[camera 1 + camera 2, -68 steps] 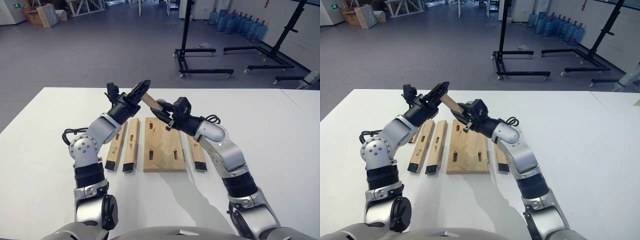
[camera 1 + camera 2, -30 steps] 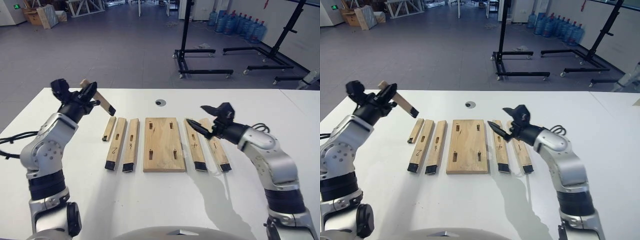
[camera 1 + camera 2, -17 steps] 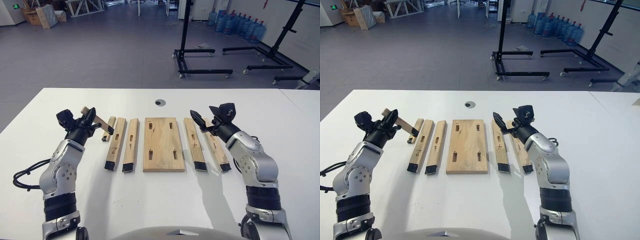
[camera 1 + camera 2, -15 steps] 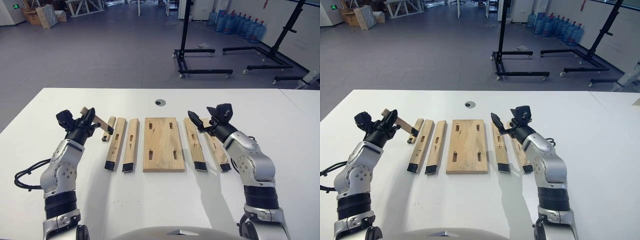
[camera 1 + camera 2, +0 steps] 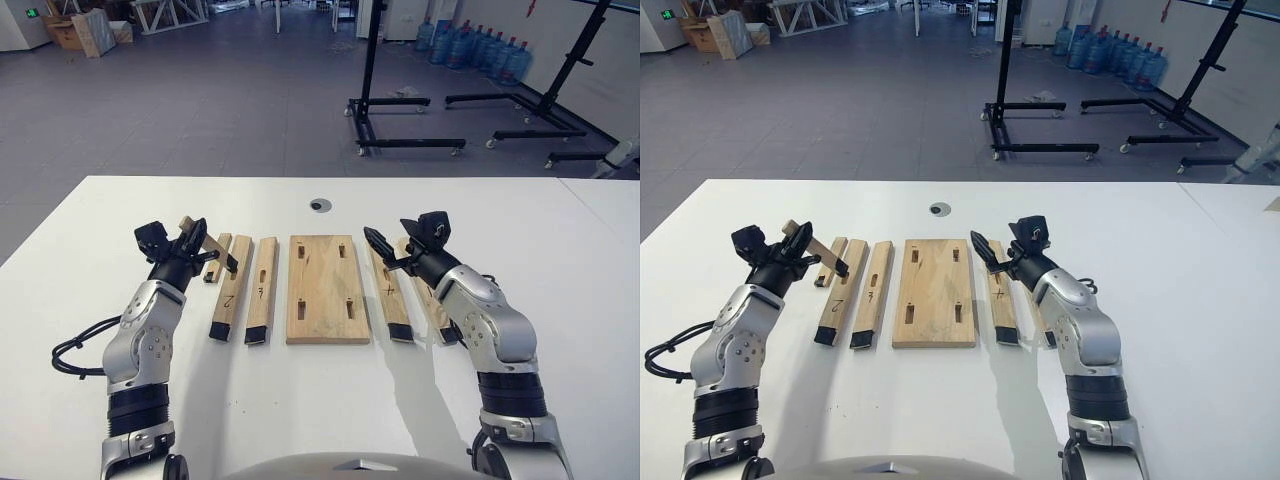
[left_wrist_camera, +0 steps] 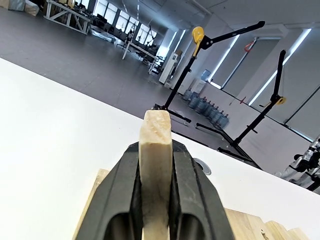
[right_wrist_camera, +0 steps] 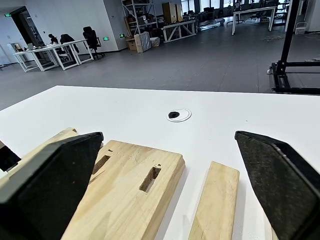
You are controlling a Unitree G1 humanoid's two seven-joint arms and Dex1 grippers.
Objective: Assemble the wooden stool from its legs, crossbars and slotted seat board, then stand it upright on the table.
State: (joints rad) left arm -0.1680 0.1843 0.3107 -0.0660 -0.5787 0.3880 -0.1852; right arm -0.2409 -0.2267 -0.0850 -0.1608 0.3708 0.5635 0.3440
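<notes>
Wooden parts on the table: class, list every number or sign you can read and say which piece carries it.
"2": handwritten on the outer left leg.
"4": probably, faint, on the inner left leg.
"+": on the leg right of the board.
Small marks on the board: too faint to read.
Green sign in the room behind: too small to read.

Silver-shelled arms [image 5: 497, 335] were banded black at joints; fingers [image 7: 47, 175] black wedges; black cable [image 5: 75, 340] was looped.

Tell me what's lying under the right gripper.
The open right gripper sits above the far ends of two legs right of the seat board: the inner leg, mostly visible, and the outer leg, largely covered by the arm.
</notes>
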